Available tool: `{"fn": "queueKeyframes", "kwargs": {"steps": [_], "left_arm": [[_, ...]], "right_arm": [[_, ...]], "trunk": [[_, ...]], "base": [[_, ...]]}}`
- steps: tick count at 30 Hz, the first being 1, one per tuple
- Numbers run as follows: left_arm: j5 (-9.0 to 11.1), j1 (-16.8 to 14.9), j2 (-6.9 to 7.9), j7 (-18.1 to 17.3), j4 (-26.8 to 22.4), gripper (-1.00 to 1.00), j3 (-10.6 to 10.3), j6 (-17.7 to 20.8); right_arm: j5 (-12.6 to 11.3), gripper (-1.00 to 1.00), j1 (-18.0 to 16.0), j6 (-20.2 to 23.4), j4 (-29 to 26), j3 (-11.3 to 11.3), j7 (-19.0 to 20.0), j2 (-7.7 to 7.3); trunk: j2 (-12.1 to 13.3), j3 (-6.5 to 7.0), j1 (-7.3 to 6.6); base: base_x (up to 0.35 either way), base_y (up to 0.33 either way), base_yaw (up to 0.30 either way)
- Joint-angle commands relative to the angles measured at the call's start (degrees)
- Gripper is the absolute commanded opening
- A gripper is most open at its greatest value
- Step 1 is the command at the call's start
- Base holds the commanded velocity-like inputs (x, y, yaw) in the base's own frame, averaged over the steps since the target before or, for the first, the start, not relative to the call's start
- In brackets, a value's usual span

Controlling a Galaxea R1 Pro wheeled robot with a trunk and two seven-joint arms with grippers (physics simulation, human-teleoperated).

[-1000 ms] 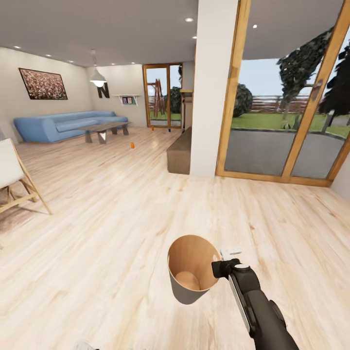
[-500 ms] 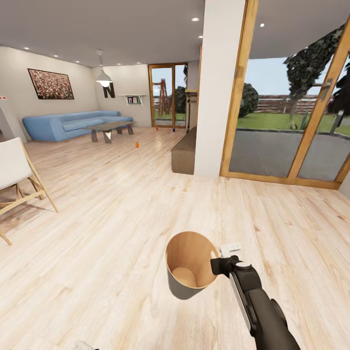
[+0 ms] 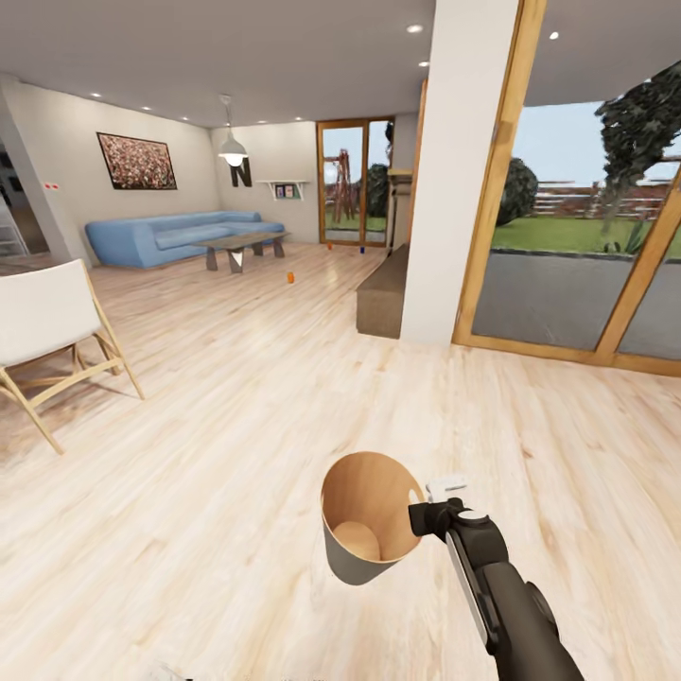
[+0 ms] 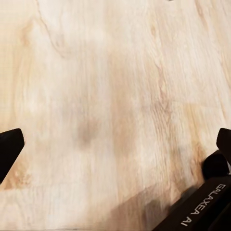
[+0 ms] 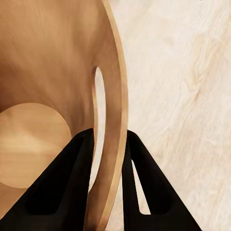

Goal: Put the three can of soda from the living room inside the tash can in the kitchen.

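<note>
My right gripper (image 3: 423, 518) is shut on the rim of the trash can (image 3: 367, 515), a dark-grey tapered bin with a brown inside, which it holds tilted above the wood floor. The right wrist view shows its two black fingers (image 5: 72, 178) pinching the trash can's wall (image 5: 48, 72), one inside and one outside. Far off in the living room, one orange soda can (image 3: 290, 277) stands on the floor in front of the coffee table. Another orange can (image 3: 329, 245) and a dark blue can (image 3: 361, 251) stand near the back glass door. My left gripper (image 4: 115, 144) hangs open over bare floor.
A white chair with wood legs (image 3: 52, 322) stands at the left. A white pillar (image 3: 454, 170) and a low dark bench (image 3: 383, 298) lie ahead to the right, beside wood-framed glass doors (image 3: 577, 218). The blue sofa (image 3: 180, 235) and coffee table (image 3: 241, 248) sit at the far wall.
The whole picture has shifted to the right, so the camera has turned left. The trash can stays held in my right gripper at the same spot in view.
</note>
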Motion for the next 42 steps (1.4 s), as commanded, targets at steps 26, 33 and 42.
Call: {"fn": "queueKeyframes", "kwargs": {"steps": [26, 33, 42], "left_arm": [[0.0, 0.0, 0.14, -2.4, 0.0, 1.00, -0.3, 0.2], [-0.1, 0.0, 0.09, -2.4, 0.1, 1.00, -0.3, 0.2], [-0.1, 0.0, 0.07, -2.4, 0.1, 1.00, -0.4, 0.1]], "right_arm": [[-0.7, -1.00, 0.0, 0.0, 0.2, 0.0, 0.2, 0.01], [-0.7, -1.00, 0.0, 0.0, 0.2, 0.0, 0.2, 0.08], [-0.7, -1.00, 0.0, 0.0, 0.3, 0.0, 0.2, 0.03]], "trunk": [[0.0, -0.38, -0.01], [0.0, -0.38, -0.01], [0.0, -0.38, -0.01]], "base": [[0.275, 0.013, 0.060], [0.337, 0.091, 0.000], [0.337, 0.097, 0.111]]}}
